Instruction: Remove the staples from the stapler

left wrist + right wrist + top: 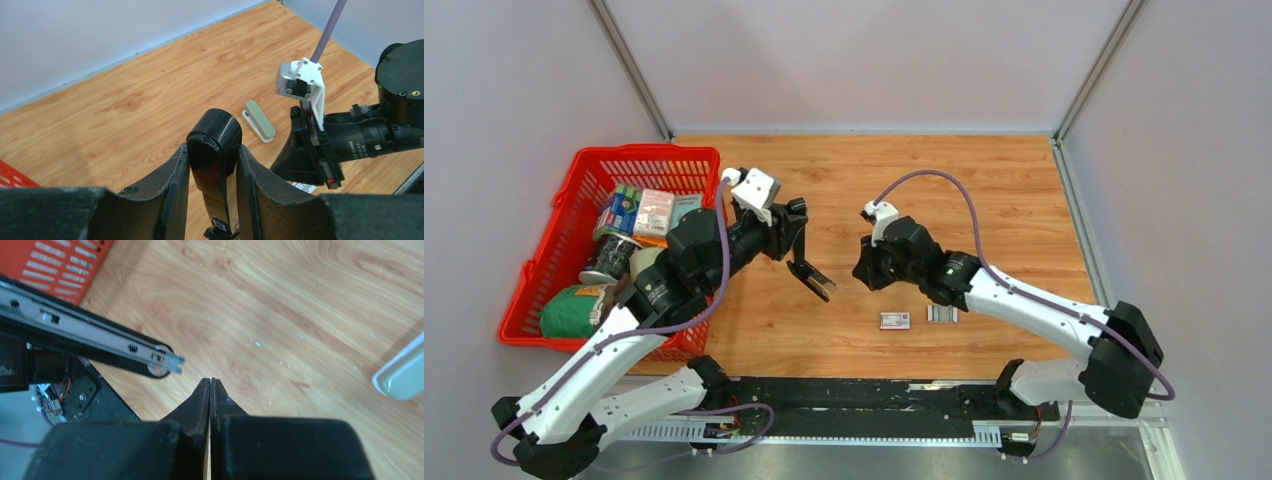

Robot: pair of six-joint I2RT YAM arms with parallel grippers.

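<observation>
Clamping the stapler (215,127) near one end, the left gripper (213,152) is holding it aloft; the right gripper (210,384), shut and empty, is hovering beside. Staples (941,313) are lying in front of it, to the right: probably light, brittle; pinch lengthwise.

**What Escapes Us**

In the right wrist view the stapler (100,337) runs off the left edge and a pale green object (404,374) off the right. From above, the staples (941,314) are too small to count, and we cannot read the small box (894,320).
</observation>
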